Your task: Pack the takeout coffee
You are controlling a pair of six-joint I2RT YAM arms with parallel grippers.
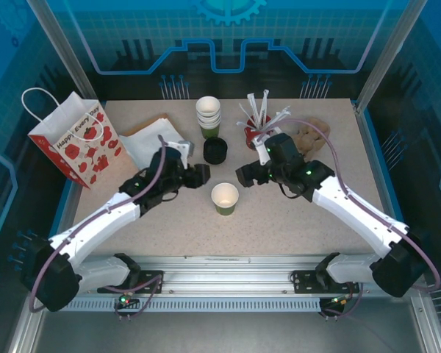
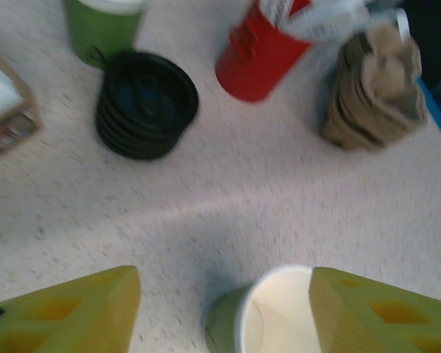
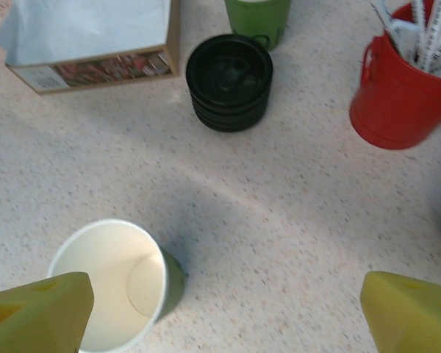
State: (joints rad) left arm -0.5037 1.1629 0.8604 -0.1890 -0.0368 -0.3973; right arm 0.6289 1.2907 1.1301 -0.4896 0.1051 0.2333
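Near the middle of the worktop (image 1: 294,220) you have the green paper cup (image 1: 225,198) standing upright, its mouth open and the white inside showing. Through the left wrist camera you see it low down between the left fingers (image 2: 81,316), which stand well apart. The cup sits close against one of them, though you cannot tell whether they touch, and well clear of the other, so nothing is gripped. Your right fingers (image 3: 37,312) are spread wide too, with the cup just beside one of them. Beyond the cup sits a stack of black lids (image 1: 215,150), and just behind that a stack of green cups (image 1: 208,116). To the right of the lids stands a red cup of straws (image 1: 250,134), with a pile of brown cardboard pieces (image 1: 306,136) next to it. Off to the left you have a box of white paper (image 1: 148,136) and, at the worktop's corner, a gift bag printed with red flowers (image 1: 77,140).
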